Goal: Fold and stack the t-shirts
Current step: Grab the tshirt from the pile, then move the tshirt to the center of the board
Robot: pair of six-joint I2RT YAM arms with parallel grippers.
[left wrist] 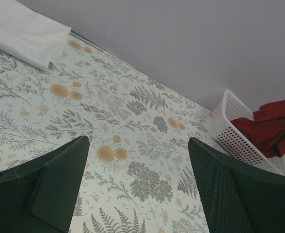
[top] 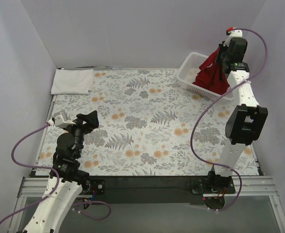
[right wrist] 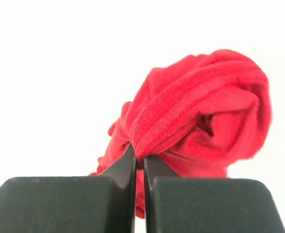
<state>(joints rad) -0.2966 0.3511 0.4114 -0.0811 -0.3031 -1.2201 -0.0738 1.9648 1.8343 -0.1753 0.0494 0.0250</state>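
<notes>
Floral-print table (top: pixel 147 126), pale walls: a deep red t-shirt (top: pixel 211 73) hangs bunched and crumpled over the white mesh basket (top: pixel 186 73) at the far right corner. It is pinched by a fold in the raised right claw (right wrist: pixel 138 154), jaws clamped tight. A folded white t-shirt (top: pixel 72 81) lies flat at the far left corner. The left claw (left wrist: pixel 137 141) hovers high over the table, jaws wide apart.

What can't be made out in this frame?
1. Top view: whether the basket holds more cloth, hidden by the hanging red shirt.
2. Right wrist view: everything behind the shirt, washed out white.
3. Left wrist view: the basket's right end, cut by the frame edge.
4. The white shirt: fold layers too small.
</notes>
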